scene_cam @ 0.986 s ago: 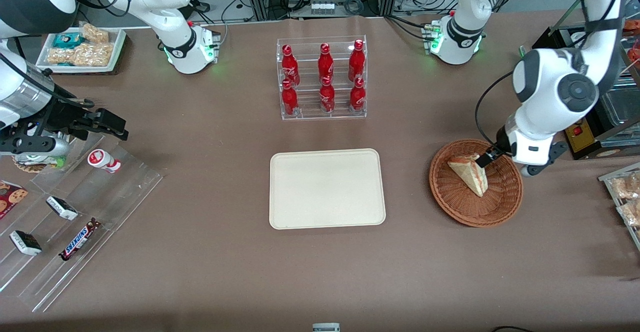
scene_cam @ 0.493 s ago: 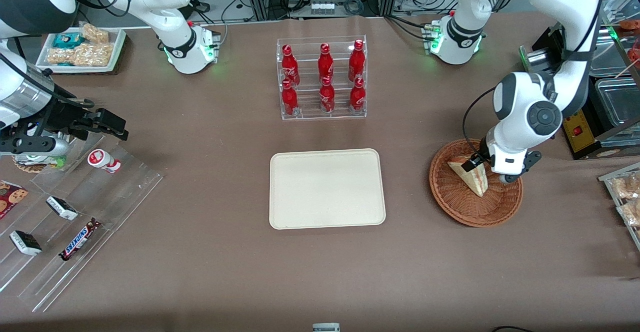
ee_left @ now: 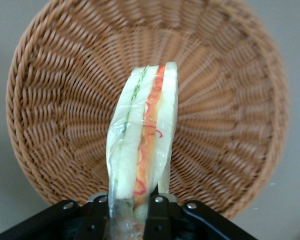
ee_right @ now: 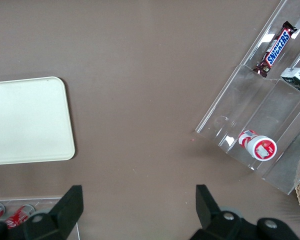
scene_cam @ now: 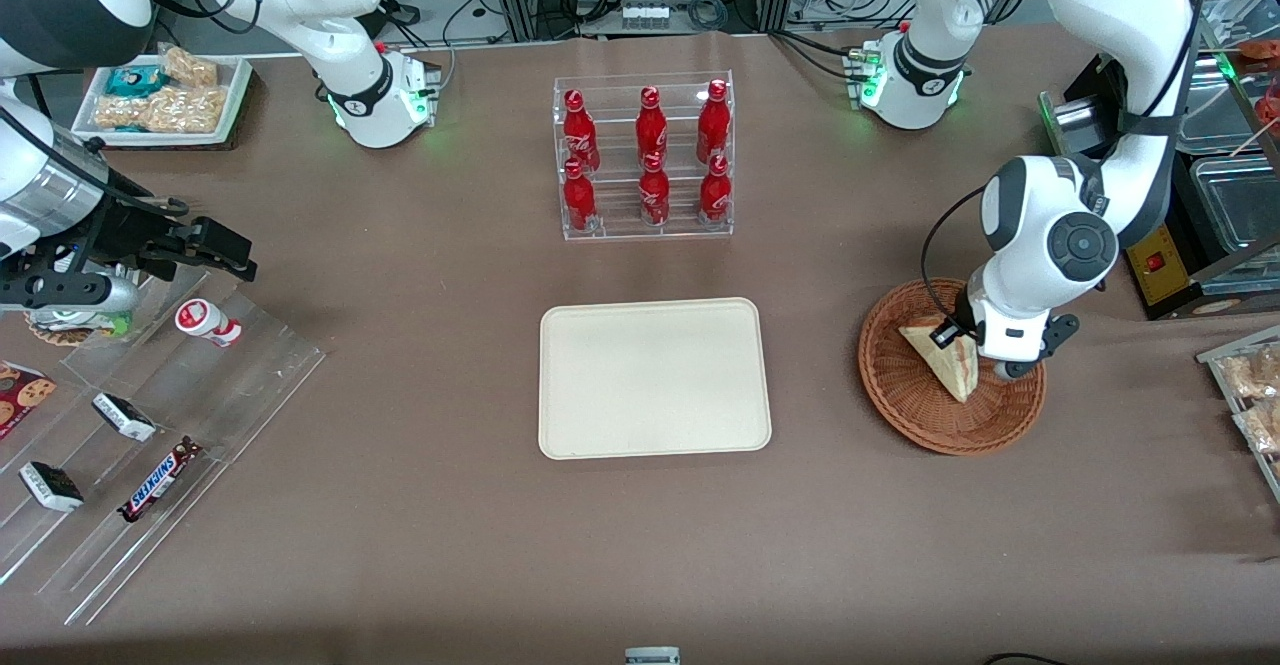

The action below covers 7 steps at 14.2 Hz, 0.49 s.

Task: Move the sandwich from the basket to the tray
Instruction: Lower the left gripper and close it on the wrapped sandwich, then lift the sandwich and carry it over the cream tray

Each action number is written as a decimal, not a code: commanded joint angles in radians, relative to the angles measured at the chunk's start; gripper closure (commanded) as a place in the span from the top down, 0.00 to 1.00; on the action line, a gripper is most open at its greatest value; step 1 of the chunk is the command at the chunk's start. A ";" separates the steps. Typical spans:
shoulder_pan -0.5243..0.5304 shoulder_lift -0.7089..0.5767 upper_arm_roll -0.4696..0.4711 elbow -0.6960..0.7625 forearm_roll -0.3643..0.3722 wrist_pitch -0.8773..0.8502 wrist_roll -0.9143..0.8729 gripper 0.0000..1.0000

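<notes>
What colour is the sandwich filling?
Orange-pink and pale green between white bread, clearest in the left wrist view: sandwich.

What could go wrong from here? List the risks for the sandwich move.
The pincer pinches only one end of the wrapped triangular white-bread sandwich, so it could pivot or slip from the film once carried. It still rests in the round brown wicker basket, whose rim might catch its low tip on the way to the cream rectangular plastic tray.
</notes>
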 commanded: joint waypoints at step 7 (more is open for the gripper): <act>-0.252 0.105 -0.054 0.509 -0.007 -0.425 0.027 0.00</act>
